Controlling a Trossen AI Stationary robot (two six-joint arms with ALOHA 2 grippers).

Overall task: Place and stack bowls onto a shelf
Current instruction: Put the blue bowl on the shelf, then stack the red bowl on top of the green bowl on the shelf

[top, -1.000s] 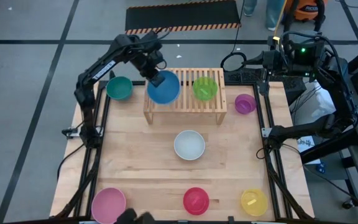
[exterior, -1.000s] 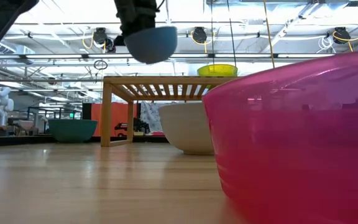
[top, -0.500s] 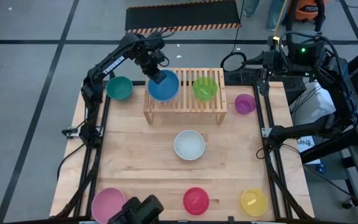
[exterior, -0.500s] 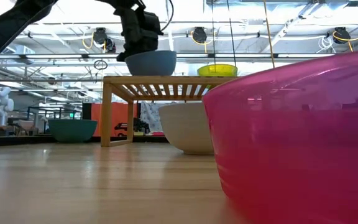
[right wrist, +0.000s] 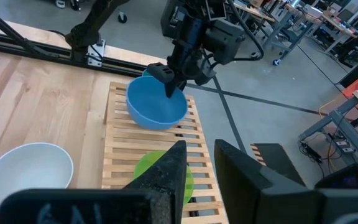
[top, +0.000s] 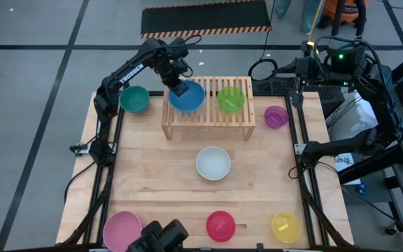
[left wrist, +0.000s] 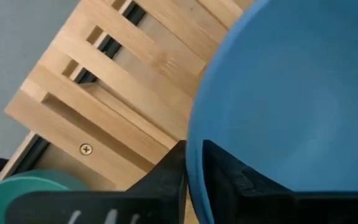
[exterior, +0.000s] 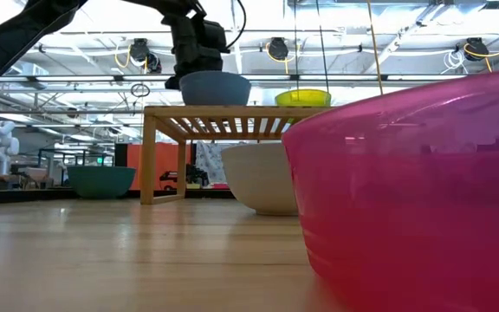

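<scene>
Since the earlier frames the blue bowl (top: 187, 96) had come down from the air onto the shelf (top: 207, 115), and the left arm had drawn in over the far left part of the worktop (top: 166, 178). From the low view the bowl (exterior: 215, 88) sat upright on the slatted top at the shelf's (exterior: 232, 121) left end. The left hand (top: 177, 87) was opening on the bowl's rim, one finger (left wrist: 166, 180) outside the wall and the other inside, as the left wrist view showed against the blue bowl (left wrist: 291, 93). The arm reached from its base at the left edge, its forearm sloping toward the far edge and its wrist turned down over the bowl.

A green bowl (top: 230, 99) stood on the shelf just beside the blue one, apart from it. The teal bowl (top: 134, 99) lay on the worktop left of the shelf, the purple bowl (top: 276, 116) right of it. The white bowl (top: 213, 162) sat near the middle of the worktop. Along the near edge stood the pink bowl (top: 122, 229), the red bowl (top: 220, 225) and the yellow bowl (top: 285, 227).

The right hand (right wrist: 197, 158) hung high above the worktop's far right corner, looking toward the shelf, its fingers slightly apart and holding nothing.
</scene>
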